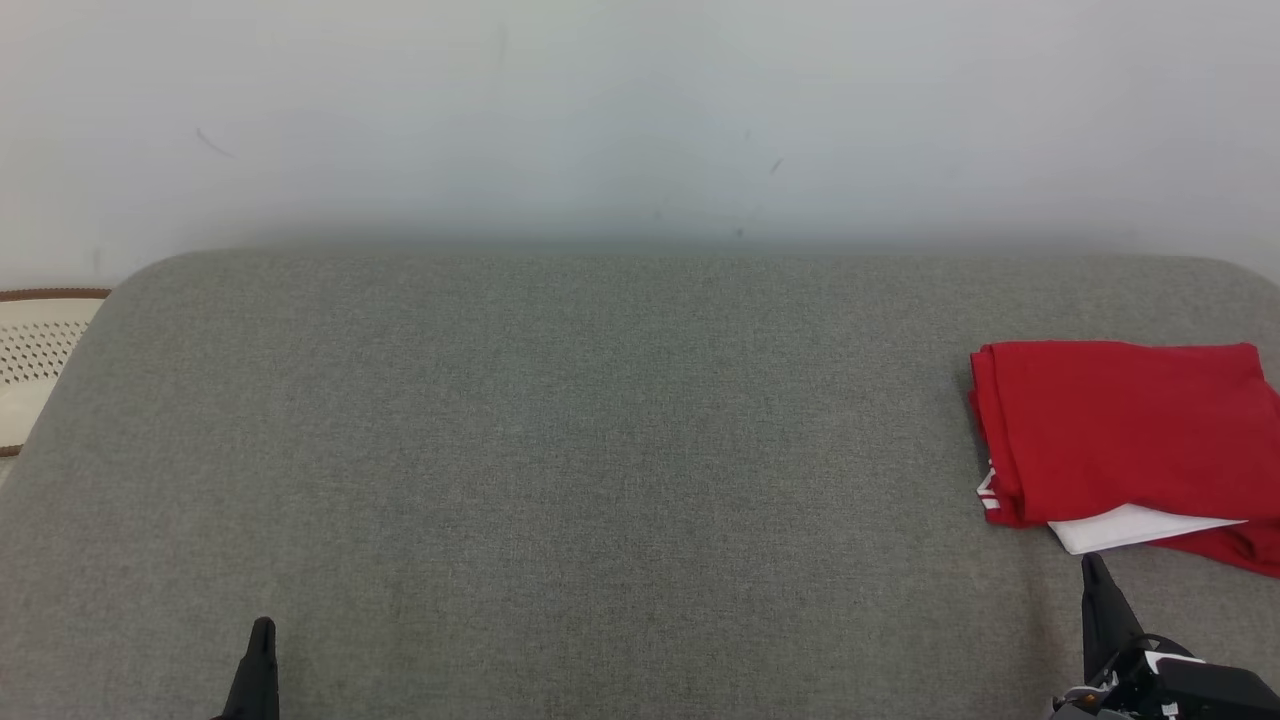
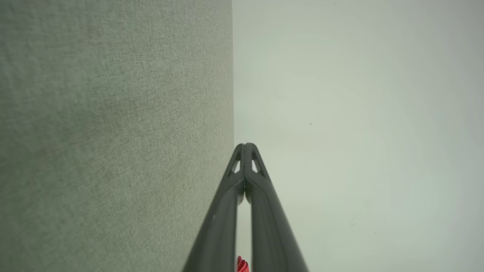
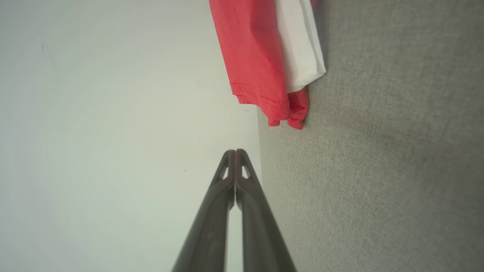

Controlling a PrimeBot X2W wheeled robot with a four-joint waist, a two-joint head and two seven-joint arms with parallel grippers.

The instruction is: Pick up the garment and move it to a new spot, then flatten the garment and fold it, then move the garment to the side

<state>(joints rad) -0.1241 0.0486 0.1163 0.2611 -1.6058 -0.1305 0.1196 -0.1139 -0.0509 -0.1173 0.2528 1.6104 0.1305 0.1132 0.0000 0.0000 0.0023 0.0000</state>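
The red garment (image 1: 1120,430) lies folded at the right side of the counter (image 1: 600,450), which is covered with a grey woven cloth. Its right part runs out of the head view. The folded shape is roughly a rectangle and the top is quite smooth. From under the near edge a white layer (image 1: 1130,525) comes out, and some white print shows at the left near corner.

The right gripper (image 1: 1093,562) is at the lower right, just in front of the near edge of the garment and not touching it. In the right wrist view its jaws are pressed together with nothing between them (image 3: 235,152). Ahead of the tips, with a clear gap, are a red hem with a stitched seam (image 3: 253,56) and the white layer.

The left gripper (image 1: 263,625) is at the lower left, well apart from the garment, over bare cloth. Its jaws are also pressed together and hold nothing (image 2: 245,145). A small bit of red shows between the fingers at the bottom edge of the left wrist view.

Behind the counter stands a pale wall (image 1: 640,120). At the far left is a cream perforated object with a brown rim (image 1: 40,350); what it is, I cannot tell
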